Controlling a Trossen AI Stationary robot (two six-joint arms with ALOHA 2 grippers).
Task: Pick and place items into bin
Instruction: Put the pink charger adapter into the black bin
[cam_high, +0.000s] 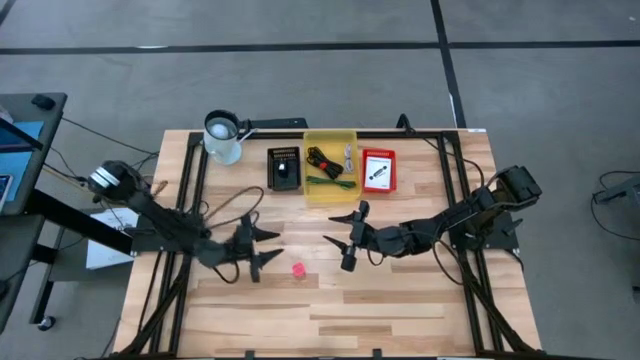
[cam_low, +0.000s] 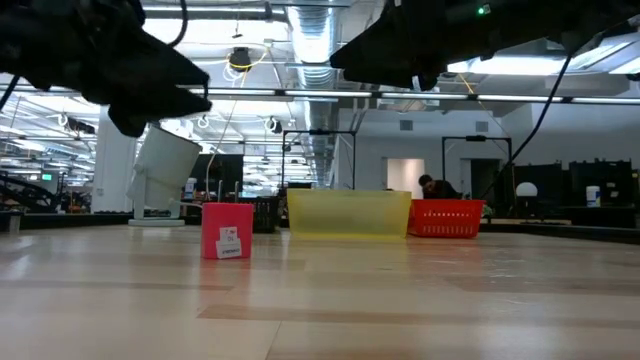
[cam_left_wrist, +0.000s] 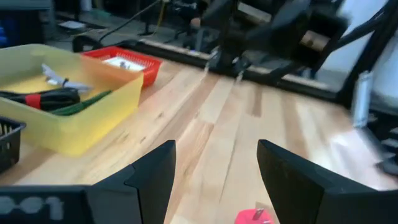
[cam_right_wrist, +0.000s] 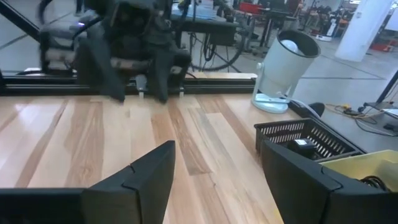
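A tiny pink-red cube (cam_high: 298, 269) sits on the wooden table, also seen in the low view (cam_low: 227, 230) and at the edge of the left wrist view (cam_left_wrist: 255, 216). My left gripper (cam_high: 272, 248) (cam_left_wrist: 214, 168) hovers open just left of it. My right gripper (cam_high: 340, 243) (cam_right_wrist: 214, 168) hovers open to the cube's right and farther back. The yellow bin (cam_high: 312, 190) (cam_left_wrist: 81, 134) holds a black coiled cable (cam_high: 322, 160), a green stick (cam_high: 330, 182) and a small silver-grey part (cam_high: 348, 157). A white-and-black piece (cam_high: 377, 170) lies in a red basket (cam_high: 378, 188).
A black basket (cam_high: 284, 167) (cam_right_wrist: 305, 140) stands left of the yellow bin, and a white cup-like object (cam_high: 222, 135) (cam_right_wrist: 286, 68) sits near the far left corner. Black frame rails run along the table's left and right sides. A person shows far off in the room (cam_low: 432, 188).
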